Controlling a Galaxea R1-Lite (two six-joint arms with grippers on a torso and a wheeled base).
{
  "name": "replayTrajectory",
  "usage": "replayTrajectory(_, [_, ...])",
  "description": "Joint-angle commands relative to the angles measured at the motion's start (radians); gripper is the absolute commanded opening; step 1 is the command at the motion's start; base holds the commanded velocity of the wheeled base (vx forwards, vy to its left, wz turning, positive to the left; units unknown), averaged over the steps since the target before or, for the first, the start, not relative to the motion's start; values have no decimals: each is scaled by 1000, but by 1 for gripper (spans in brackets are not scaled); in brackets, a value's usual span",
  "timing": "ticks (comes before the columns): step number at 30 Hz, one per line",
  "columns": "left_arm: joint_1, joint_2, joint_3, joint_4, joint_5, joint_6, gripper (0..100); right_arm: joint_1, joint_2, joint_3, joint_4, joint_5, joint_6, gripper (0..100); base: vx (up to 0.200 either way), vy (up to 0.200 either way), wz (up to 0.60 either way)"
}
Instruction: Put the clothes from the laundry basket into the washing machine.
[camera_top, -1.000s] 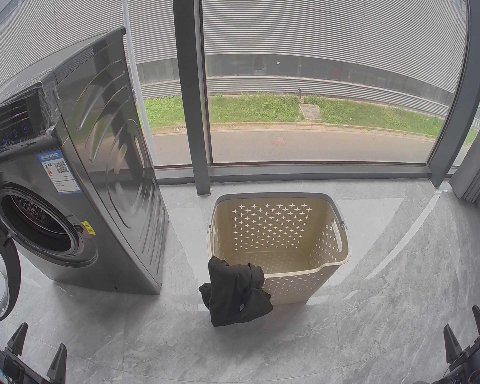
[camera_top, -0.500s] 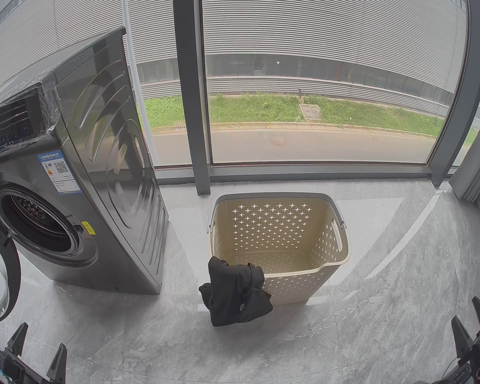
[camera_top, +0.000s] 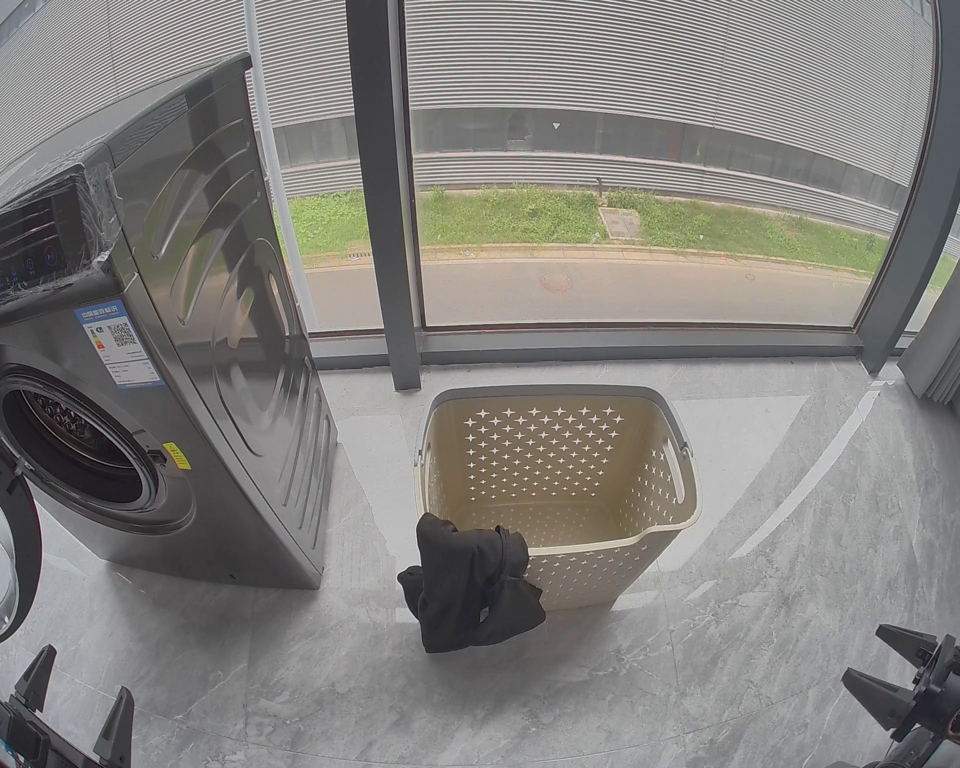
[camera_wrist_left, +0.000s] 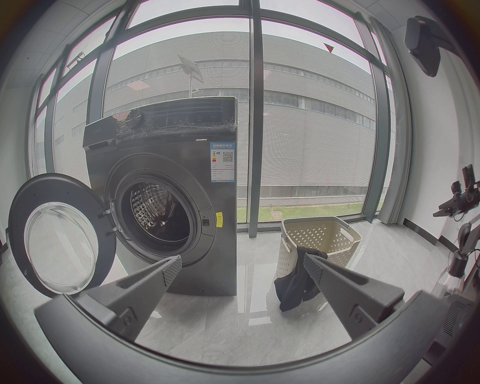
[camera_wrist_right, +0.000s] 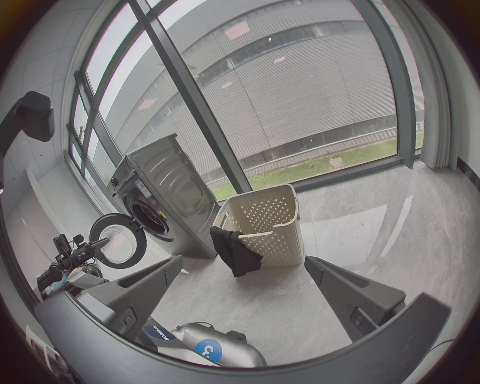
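A cream laundry basket (camera_top: 600, 545) stands on the floor before the window, also seen in the wrist views (camera_wrist_left: 345, 240) (camera_wrist_right: 280, 240). A black garment (camera_top: 465, 585) (camera_wrist_left: 295, 285) (camera_wrist_right: 235, 252) hangs over its near left rim, spilling to the floor. Left of it stands the grey washing machine (camera_top: 200, 330) (camera_wrist_left: 220, 215) (camera_wrist_right: 170, 185), its round door (camera_wrist_left: 55, 235) (camera_wrist_right: 120, 240) swung wide and the drum (camera_wrist_left: 157, 217) dark inside. My left gripper (camera_top: 78, 695) (camera_wrist_left: 240, 267) is open, low at the near left, far from the basket. My right gripper (camera_top: 890, 670) (camera_wrist_right: 240, 267) is open at the near right, with nothing in it.
A tall glass window wall with a dark post (camera_top: 385, 190) runs behind the basket and machine. Grey marble floor (camera_top: 760, 560) lies open around the basket and toward me. A curtain edge (camera_top: 935, 350) hangs at the far right.
My right gripper has turned at the wrist, its fingers now pointing left instead of upward. The left gripper, basket and garment have stayed put.
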Motion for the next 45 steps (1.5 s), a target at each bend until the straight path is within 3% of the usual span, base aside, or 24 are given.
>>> replayTrajectory(1, [0,-16,18,0,0,-2,100,50,254,-49,-48,7,-32,100,0,0,0])
replayTrajectory(7, [0,-16,18,0,0,0,100,58,477,-52,-229,7,-55,100,0,0,0])
replayTrajectory(10, [0,-16,18,0,0,0,100,107,665,-49,-402,5,-44,100,0,0,0])
replayTrajectory(17, [0,-16,18,0,0,0,100,170,898,-51,-628,-4,-9,100,0,0,0])
replayTrajectory(21, [0,-16,18,0,-1,0,100,177,1009,-49,-743,-47,-1,100,0,0,0])
replayTrajectory(22, [0,-16,18,0,0,0,100,185,1075,-51,-819,-70,-1,100,0,0,0])
replayTrajectory(26, [0,-16,18,0,-1,2,100,242,1176,-51,-908,-78,-3,100,0,0,0])
replayTrajectory(28, [0,-16,18,0,-1,2,100,309,1256,-52,-947,-82,-1,100,0,0,0])
replayTrajectory(31, [0,-16,18,0,-1,0,100,361,1346,-66,-1025,-116,-1,100,0,0,0])
replayTrajectory(35, [0,-16,18,0,-1,0,100,374,1398,-77,-1077,-139,-6,100,0,0,0])
replayTrajectory(37, [0,-16,18,0,-1,0,100,394,1555,-102,-1227,-177,-47,100,0,0,0])
replayTrajectory(40, [0,-16,18,0,-1,0,100,404,1613,-111,-1264,-179,-67,100,0,0,0])
replayTrajectory(43, [0,-16,18,0,-1,0,100,418,1797,-217,-1321,-211,-116,100,0,0,0])
replayTrajectory(45, [0,-16,18,0,-1,0,100,426,1833,-273,-1309,-216,-119,100,0,0,0])
